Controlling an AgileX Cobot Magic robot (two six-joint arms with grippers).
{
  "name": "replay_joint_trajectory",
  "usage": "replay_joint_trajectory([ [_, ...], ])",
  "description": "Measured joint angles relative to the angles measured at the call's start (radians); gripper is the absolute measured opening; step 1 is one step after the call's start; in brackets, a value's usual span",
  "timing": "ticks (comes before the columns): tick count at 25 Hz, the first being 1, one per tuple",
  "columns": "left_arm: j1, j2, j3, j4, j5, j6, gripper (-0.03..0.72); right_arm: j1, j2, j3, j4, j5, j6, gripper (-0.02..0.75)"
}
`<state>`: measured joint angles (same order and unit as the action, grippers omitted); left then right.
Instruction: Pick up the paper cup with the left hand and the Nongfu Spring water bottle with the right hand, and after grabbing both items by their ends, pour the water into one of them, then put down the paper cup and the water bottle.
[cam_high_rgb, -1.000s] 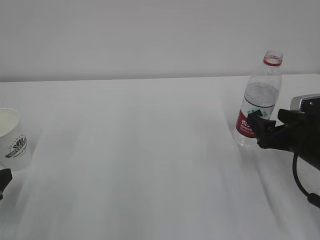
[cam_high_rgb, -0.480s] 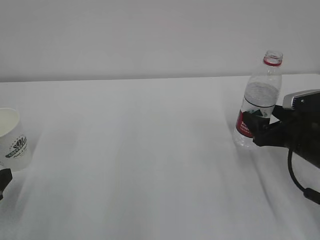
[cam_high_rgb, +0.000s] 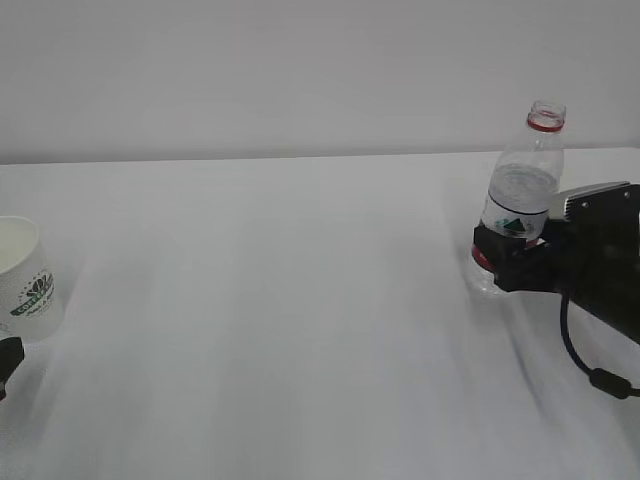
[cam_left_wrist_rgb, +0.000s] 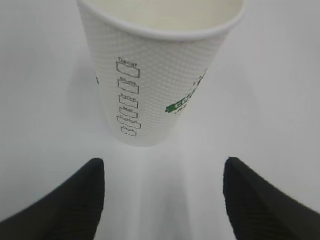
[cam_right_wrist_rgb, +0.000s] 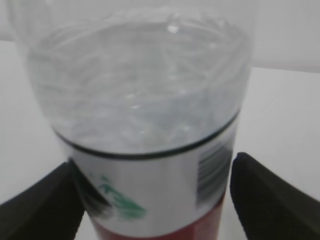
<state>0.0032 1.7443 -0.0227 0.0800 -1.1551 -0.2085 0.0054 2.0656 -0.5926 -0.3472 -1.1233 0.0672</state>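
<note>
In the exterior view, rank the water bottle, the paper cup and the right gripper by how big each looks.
1. Water bottle: tallest, standing upright.
2. Right gripper: its visible black part looks roughly as large, but the frame edge cuts it off and it sits nearer, so this is unsure.
3. Paper cup: smallest, partly cropped at the left edge.

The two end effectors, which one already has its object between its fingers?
The right end effector: its fingers flank the label of the water bottle. The left end effector stands open short of the paper cup.
</note>
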Motion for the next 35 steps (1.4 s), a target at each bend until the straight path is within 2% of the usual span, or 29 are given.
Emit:
replay_joint_trajectory([
  [21, 0.000, 0.000, 0.000, 0.002, 0.000, 0.000, 0.536, 0.000, 0.033, -0.063, -0.008, 0.014, -0.002, 0.658],
  [27, 0.000, 0.000, 0.000, 0.002, 0.000, 0.000, 0.534, 0.000, 0.055, -0.064, -0.008, 0.014, -0.002, 0.632],
  [35, 0.000, 0.000, 0.000, 0.004, 0.000, 0.000, 0.526, 0.000, 0.056, -0.064, -0.007, 0.008, -0.002, 0.552],
])
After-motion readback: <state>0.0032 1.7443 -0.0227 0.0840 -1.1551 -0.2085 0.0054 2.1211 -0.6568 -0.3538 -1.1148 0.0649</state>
